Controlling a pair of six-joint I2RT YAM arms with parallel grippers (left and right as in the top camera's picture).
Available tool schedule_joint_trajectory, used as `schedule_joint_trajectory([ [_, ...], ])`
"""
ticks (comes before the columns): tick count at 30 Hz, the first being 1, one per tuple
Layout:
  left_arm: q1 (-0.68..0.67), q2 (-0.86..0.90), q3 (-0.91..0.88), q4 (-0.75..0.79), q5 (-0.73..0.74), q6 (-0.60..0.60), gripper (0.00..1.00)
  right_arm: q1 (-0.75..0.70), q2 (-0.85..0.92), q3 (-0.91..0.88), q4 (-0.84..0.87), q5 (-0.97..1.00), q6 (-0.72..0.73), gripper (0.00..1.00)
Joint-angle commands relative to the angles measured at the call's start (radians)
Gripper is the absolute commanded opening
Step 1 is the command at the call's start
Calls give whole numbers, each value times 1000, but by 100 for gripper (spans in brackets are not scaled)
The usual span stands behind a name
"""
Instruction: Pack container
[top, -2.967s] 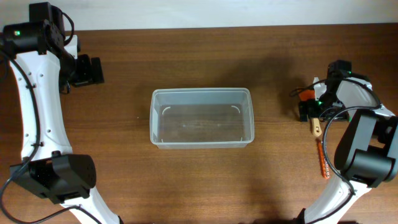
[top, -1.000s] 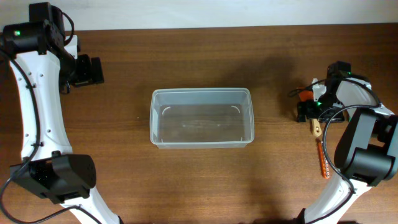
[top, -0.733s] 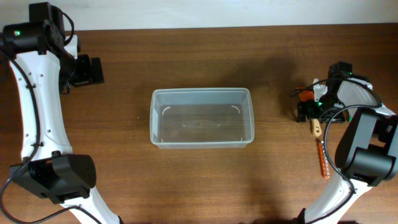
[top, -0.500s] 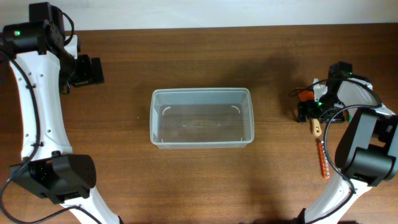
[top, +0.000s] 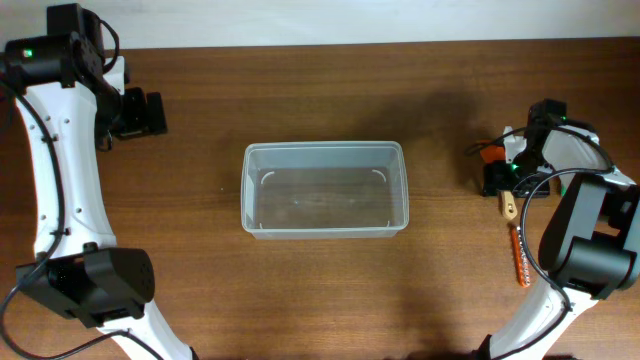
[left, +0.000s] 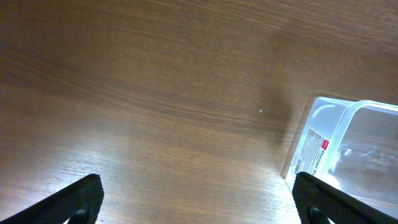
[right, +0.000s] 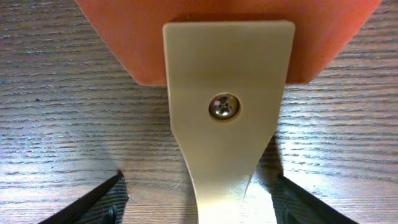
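The container (top: 325, 148) is a clear, shallow plastic bin at the middle of the table, with nothing in it. Its labelled corner shows at the right of the left wrist view (left: 348, 143). My right gripper (top: 497, 178) is at the table's right side, low over a spatula (top: 509, 204). In the right wrist view the spatula has an orange blade (right: 227, 37) and a cream handle (right: 227, 106). The right gripper's fingers (right: 198, 191) are open on either side of the handle, with gaps on both sides. My left gripper (top: 150, 113) is open and holds nothing at the far left, and its fingers (left: 199, 199) hang above bare wood.
A thin orange-brown ridged tool (top: 519, 255) lies on the table in front of the spatula, near the right arm's base. A small white piece is part of the right gripper. Bare wood surrounds the container.
My right gripper has shifted very slightly to the right over the spatula. The left arm and the container have not moved.
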Motion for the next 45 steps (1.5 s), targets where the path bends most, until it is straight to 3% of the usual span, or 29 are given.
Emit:
schedule_joint_trajectory([
  [1,6,-4,10,-1,-7,12,99,-8,31,-4,4,43,8,67],
  [4,6,-4,10,-1,-7,12,99,-8,31,-3,6,43,7,56],
  [15,6,-4,10,-1,-7,12,99,-8,31,-1,10,65,8,45],
  [21,6,-4,10,-1,-7,12,99,-8,31,3,11,65,8,32],
  [32,6,-4,10,-1,-7,12,99,-8,31,26,-4,65,7,22],
  [37,6,-4,10,-1,-7,12,99,-8,31,78,-39,65,7,10],
  [45,6,-4,10,-1,-7,12,99,-7,31,200,-119,66,7,8],
])
